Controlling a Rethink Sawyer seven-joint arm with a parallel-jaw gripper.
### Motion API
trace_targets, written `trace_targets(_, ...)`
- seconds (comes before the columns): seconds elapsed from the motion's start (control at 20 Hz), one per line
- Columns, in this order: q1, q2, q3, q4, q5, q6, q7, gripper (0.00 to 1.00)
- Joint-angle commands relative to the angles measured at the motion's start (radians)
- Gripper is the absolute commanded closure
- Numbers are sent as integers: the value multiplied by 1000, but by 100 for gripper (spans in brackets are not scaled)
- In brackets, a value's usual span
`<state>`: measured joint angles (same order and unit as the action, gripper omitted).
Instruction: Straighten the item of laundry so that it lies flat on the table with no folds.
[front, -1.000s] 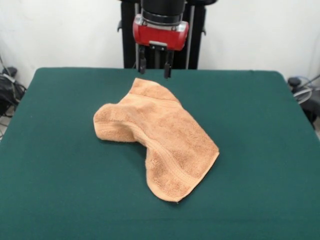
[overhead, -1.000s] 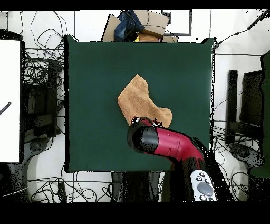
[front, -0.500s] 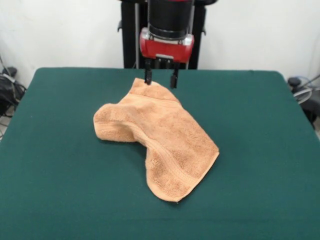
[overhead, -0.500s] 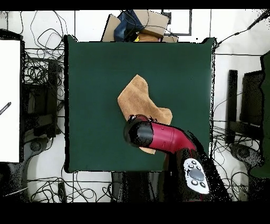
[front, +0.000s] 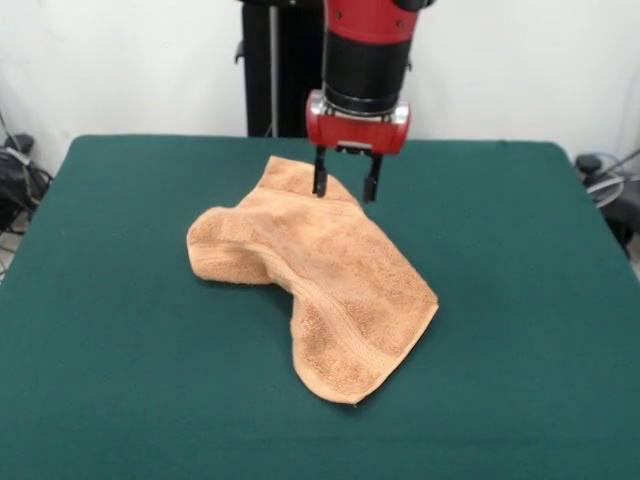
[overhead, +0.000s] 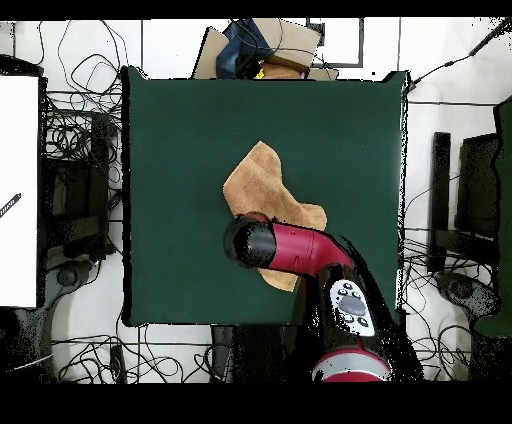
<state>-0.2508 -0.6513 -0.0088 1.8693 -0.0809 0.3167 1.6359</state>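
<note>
Robot lab, cable tangles (overhead: 75, 130), green test table (overhead: 180, 150)

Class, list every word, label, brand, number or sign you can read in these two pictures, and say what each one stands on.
None can be read.
Towel: no label or tag shows.
Table: plain green, no marks.
Gripper and arm: no readable lettering.
Button panel on the arm: marks too small to read.
White board beside the table: one dark mark, too small to read.
</note>
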Motion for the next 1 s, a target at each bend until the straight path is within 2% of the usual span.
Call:
trace_targets(0.05,-19,42,55,-71,47,-37,168,0)
trace_targets(0.5,-72,61,56,-111,35,-6,136,0)
trace_targets(1.0,-88,103,56,-180,34,28,129,0)
